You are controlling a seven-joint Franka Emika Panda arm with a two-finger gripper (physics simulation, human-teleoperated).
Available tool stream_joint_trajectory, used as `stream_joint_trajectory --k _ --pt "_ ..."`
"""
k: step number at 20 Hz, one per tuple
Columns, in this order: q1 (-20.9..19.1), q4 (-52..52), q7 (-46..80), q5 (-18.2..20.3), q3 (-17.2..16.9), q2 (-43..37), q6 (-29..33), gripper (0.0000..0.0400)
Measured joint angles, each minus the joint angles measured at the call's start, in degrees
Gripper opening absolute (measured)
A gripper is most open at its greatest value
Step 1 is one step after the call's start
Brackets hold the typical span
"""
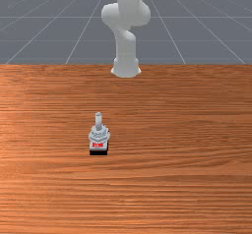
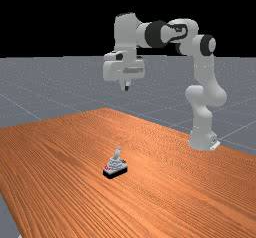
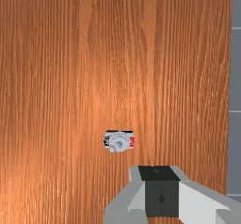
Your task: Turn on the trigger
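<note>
One grey joystick (image 1: pixel 100 133) on a black base (image 1: pixel 98 153) is seen standing on the wooden table (image 1: pixel 177 130), a little to the front view's left of the arm (image 1: pixel 126 51). Its stick (image 1: pixel 98 121) is held up above the body, and red marks (image 1: pixel 98 145) are carried on the side turned away from the arm's foot. In the far view the gripper (image 2: pixel 126 86) is held well above the table, apart from the joystick. Its two fingers are clenched together, with nothing gripped between them.
</note>
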Motion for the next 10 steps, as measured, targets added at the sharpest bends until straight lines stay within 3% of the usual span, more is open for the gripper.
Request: stream_joint_trajectory --k 10 --pt "0.01 -1.41 -1.13 -0.14 0.12 -0.26 1.24 0.0000"
